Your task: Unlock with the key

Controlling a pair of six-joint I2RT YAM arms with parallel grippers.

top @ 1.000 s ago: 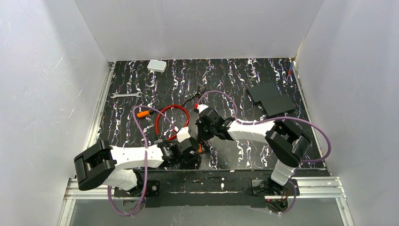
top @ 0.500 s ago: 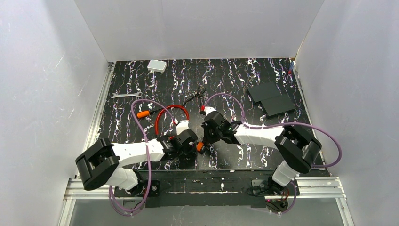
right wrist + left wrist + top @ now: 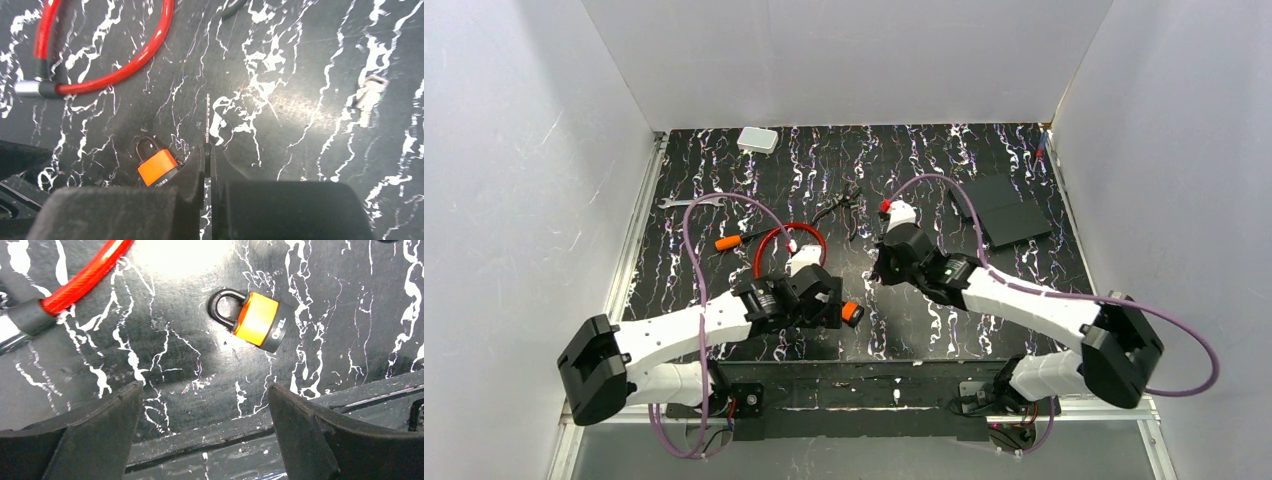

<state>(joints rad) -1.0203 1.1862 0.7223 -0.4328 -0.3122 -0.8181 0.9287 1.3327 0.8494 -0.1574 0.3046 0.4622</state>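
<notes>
I'm pinching the key in my right gripper. The jaws are pressing together on it and only the thin metal blade is poking out ahead, edge-on to the wrist camera. The head is sitting hidden between the fingers, so I'm not seeing how square the grip is.

My left gripper is hanging with its jaws wide and nothing between them, low over the table. The orange padlock is lying flat just beyond the fingertips, touching neither one. Its shackle is looking closed and is pointing toward the red cable loop. The keyhole end isn't showing.

I'm judging the key as very light and stiff, with slick metal likely to pivot in the pads if the tip is catching. So I'm wanting the hold on the head, with the blade left free.

The padlock is looking small, dense and hard, and I'm expecting it to skate on the smooth top under any push. I'm thinking the left jaws should be taking it across the orange body, with the dark end left clear.

A pale key-shaped piece is lying well off to the right.
</notes>
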